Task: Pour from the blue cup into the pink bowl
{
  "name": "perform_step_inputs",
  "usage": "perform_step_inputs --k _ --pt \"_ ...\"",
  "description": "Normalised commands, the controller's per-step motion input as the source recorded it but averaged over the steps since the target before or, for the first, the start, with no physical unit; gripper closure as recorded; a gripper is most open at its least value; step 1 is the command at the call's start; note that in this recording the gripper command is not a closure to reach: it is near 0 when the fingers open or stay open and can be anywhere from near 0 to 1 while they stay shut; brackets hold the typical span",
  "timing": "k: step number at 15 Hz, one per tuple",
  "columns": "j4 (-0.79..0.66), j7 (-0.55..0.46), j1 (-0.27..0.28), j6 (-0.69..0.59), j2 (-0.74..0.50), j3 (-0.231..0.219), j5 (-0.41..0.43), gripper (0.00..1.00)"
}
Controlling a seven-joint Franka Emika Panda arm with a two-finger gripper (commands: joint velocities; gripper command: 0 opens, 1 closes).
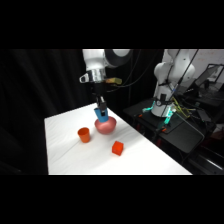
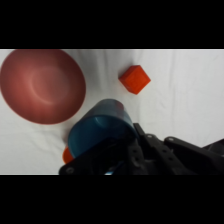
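Above the white table (image 1: 150,155), the blue cup (image 2: 102,131) is up in the gripper's (image 1: 101,111) clenched grasp, tipped over what looks like the near rim of the pink bowl (image 2: 42,85), with the orange cup (image 1: 84,134) and red block (image 2: 134,79) apart.

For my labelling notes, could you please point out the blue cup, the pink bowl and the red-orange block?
blue cup (image 2: 100,131): wrist view, its side wall.
pink bowl (image 2: 42,85): wrist view, its inner surface.
red-orange block (image 2: 134,79): wrist view, its top face.
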Motion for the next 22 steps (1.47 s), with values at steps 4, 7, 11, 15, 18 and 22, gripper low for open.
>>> perform_step_inputs --k 4,7,11,15,18,22 --pt "0.12 -0.91 -0.276 -0.57 0.05 -0.132 0.699 0.08" --pt "0.35 -0.73 -0.299 -0.74 0.30 -0.174 0.505 0.08" --pt "0.46 -0.50 -0.300 -0.80 0.43 -0.132 0.405 0.09" --pt "0.47 -0.26 -0.218 -0.72 0.48 -0.017 0.429 0.12" --pt "0.46 -0.10 -0.165 -0.67 0.41 0.014 0.351 0.12" --pt "0.40 0.02 -0.061 -0.47 0.22 0.017 0.199 0.12"
